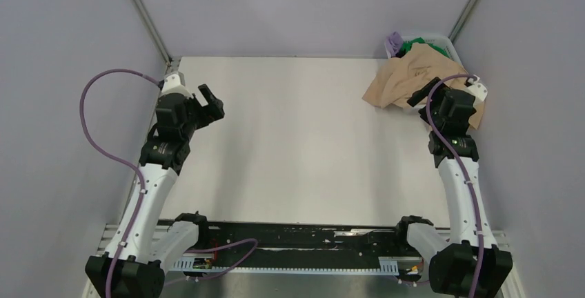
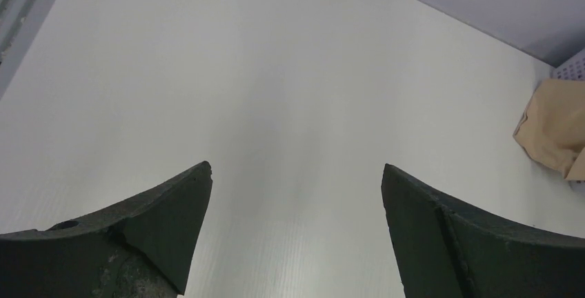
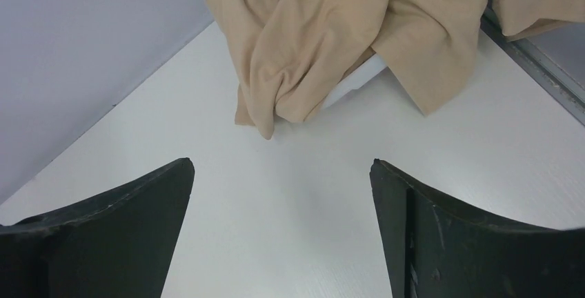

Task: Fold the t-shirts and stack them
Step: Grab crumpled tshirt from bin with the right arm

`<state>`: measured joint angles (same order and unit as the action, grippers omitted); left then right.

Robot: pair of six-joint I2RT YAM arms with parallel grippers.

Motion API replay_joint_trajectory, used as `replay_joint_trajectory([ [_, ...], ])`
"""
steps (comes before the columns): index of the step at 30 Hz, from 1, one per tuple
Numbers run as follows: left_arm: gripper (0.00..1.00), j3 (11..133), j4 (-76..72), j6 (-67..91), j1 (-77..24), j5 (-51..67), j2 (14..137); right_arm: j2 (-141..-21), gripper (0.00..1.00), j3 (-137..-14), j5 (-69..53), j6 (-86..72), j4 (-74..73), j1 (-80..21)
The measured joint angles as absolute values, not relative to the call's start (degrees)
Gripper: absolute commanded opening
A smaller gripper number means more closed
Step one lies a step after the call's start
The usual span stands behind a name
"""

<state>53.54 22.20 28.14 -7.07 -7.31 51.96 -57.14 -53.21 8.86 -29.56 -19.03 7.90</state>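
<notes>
While tan t-shirt [image 1: 403, 81] drapes basket [image 3: 352, 85] rim at table's [image 1: 290, 139] far-rt corner, both jaws (L, R) gape wide.

The left arm [image 1: 148, 187] rises from its base at the lower left of the top view. Its left gripper [image 1: 212, 103] sits at mid-left, pointing toward the frame's centre with jaws spread wide. The right arm [image 1: 463, 187] climbs the right side to the right gripper [image 1: 428, 96] in the upper right, whose jaws are also wide apart. Neither holds anything.
</notes>
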Motion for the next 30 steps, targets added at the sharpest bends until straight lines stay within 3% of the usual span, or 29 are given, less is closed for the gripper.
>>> replay_joint_trajectory([
  [6, 1.0, 55.6, 24.1, 27.9, -7.1, -6.3, 55.8, -61.3, 1.0, -54.7, 10.2, -26.5, -19.7, 7.9],
  [16, 1.0, 61.4, 25.1, 27.0, -7.1, -7.6, 61.2, -85.1, 1.0, -73.2, 12.3, -24.5, -18.8, 10.9],
  [22, 1.0, 61.3, 25.6, 26.8, -7.1, -9.4, 61.1, -100.2, 0.9, -84.1, 10.9, -23.2, -17.9, 12.0],
  [24, 1.0, 61.3, 25.6, 26.8, -7.1, -9.5, 60.7, -103.8, 0.78, -86.2, 10.2, -22.5, -17.9, 12.0],
  [26, 1.0, 61.1, 25.6, 26.8, -7.1, -9.6, 60.1, -107.4, 0.38, -88.5, 9.1, -21.7, -18.0, 12.0],
  [28, 1.0, 60.9, 25.5, 26.9, -7.1, -10.0, 59.2, -111.3, 0.08, -91.2, 7.6, -20.8, -18.0, 12.0],
  [29, 1.0, 60.9, 25.6, 26.9, -7.1, -10.2, 58.8, -112.6, 0.01, -92.1, 7.0, -20.6, -18.2, 12.0],
  [30, 1.0, 60.8, 25.6, 27.0, -7.1, -10.4, 58.5, -113.6, 0.0, -92.9, 6.5, -20.3, -18.3, 12.0],
])
